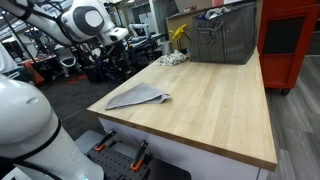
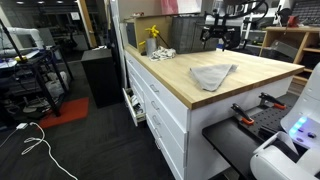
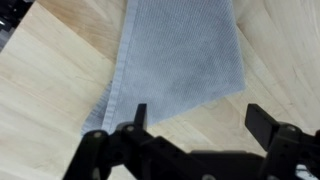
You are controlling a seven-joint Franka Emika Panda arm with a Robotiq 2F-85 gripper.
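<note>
Wrist view: the gripper (image 3: 200, 122) hangs with its jaws spread wide and empty. The grey cloth (image 3: 180, 50) lies flat on the wooden table (image 3: 40, 90), just beyond the fingertips.

You look across a pale wooden desk (image 1: 200, 100) with white drawers (image 2: 152, 102) below, a red tool cabinet (image 1: 290, 40) at two o'clock and grey floor (image 1: 300, 125) at four o'clock in an exterior view.

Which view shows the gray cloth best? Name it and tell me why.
The wrist view: the gray cloth fills much of the frame, its weave and edges clear, just beyond the open fingers. Both exterior views show it only as a small rumpled patch on the wooden table.
</note>
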